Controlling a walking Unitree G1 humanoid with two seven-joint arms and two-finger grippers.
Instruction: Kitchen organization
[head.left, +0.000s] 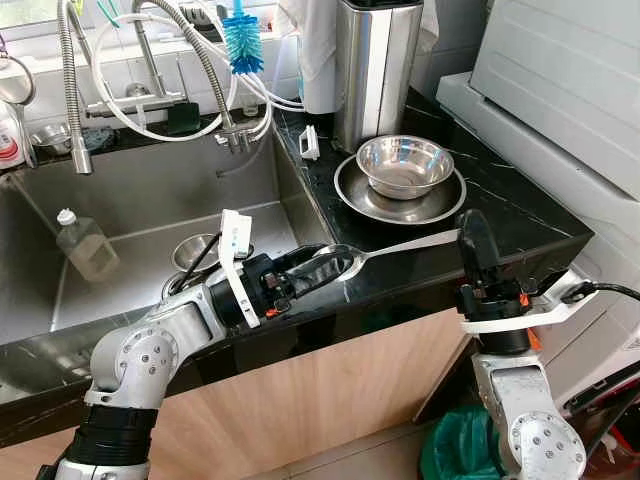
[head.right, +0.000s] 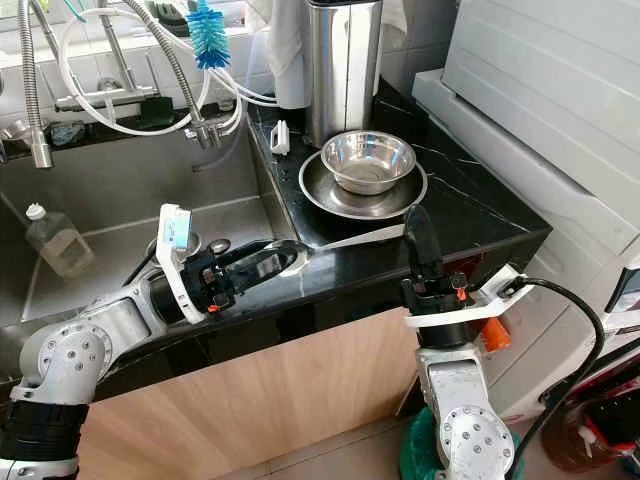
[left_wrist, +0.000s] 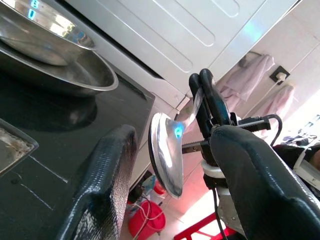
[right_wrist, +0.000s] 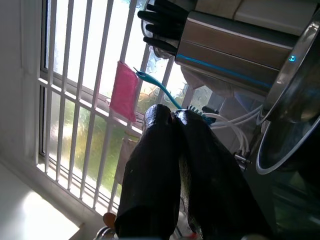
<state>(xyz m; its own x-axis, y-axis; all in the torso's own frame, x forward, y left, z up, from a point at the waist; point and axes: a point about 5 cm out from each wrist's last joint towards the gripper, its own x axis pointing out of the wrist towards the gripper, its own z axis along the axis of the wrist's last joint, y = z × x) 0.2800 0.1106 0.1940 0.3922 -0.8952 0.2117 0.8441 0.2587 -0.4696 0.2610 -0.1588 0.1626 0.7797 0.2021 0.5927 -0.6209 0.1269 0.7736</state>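
Steel: one spoon (head.left: 395, 247), two end effectors, two bowls

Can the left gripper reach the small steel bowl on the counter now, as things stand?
Probably not yet: the left gripper has its fingers around the spoon, whose handle the right gripper pinches. The steel bowl sits unobstructed beyond.

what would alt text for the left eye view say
Two robot grippers hold a metal spoon over a black counter's edge: the right gripper pinches the handle, the left gripper brackets the bowl end. Behind sit a steel bowl in a steel plate, and a sink to the left.
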